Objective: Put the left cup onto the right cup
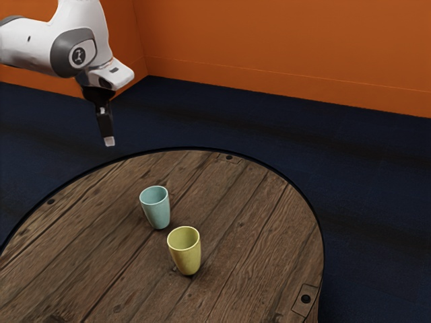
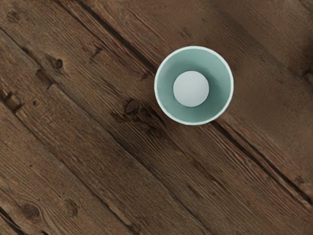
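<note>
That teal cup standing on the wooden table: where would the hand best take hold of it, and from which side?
Probably the rim, from straight above. The teal cup stands upright, mouth open upward, so its thin wall can be pinched there. The yellow cup stands close beside it, so I would take the wall on the side away from that cup.

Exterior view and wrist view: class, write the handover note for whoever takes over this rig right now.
Gripper: raised above the table, holding nothing.
Teal cup: upright on the table, at the exterior view's left of the upright yellow cup, not touching it.
Done: nothing; neither cup is grasped.
Left: grasp the teal cup, lift it, set it onto the yellow cup.
</note>
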You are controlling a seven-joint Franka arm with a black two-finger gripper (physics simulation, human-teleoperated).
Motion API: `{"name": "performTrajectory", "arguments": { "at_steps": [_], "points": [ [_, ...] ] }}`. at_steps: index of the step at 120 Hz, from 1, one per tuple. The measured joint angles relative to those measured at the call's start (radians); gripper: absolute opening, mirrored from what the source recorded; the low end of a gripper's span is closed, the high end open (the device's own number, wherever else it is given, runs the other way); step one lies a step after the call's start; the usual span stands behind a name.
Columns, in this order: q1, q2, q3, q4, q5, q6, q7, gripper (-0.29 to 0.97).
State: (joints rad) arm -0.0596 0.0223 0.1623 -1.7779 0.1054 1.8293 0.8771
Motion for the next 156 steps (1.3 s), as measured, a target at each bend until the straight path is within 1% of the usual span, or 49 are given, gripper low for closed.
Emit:
{"name": "performTrajectory", "arguments": {
  "at_steps": [14,42,96,140,156],
  "points": [
    [0.008,0.006,0.000,-0.004,-0.012,0.006,0.009,0.68],
    [0.043,0.080,0.000,-0.005,-0.008,0.049,0.023,0.68],
    [0.012,0.189,0.001,-0.027,-0.017,0.127,0.035,0.68],
    [-0.018,0.284,0.000,-0.012,-0.012,0.191,0.049,0.68],
    [-0.028,0.316,0.000,0.014,-0.012,0.214,0.059,0.68]
  ]
}}
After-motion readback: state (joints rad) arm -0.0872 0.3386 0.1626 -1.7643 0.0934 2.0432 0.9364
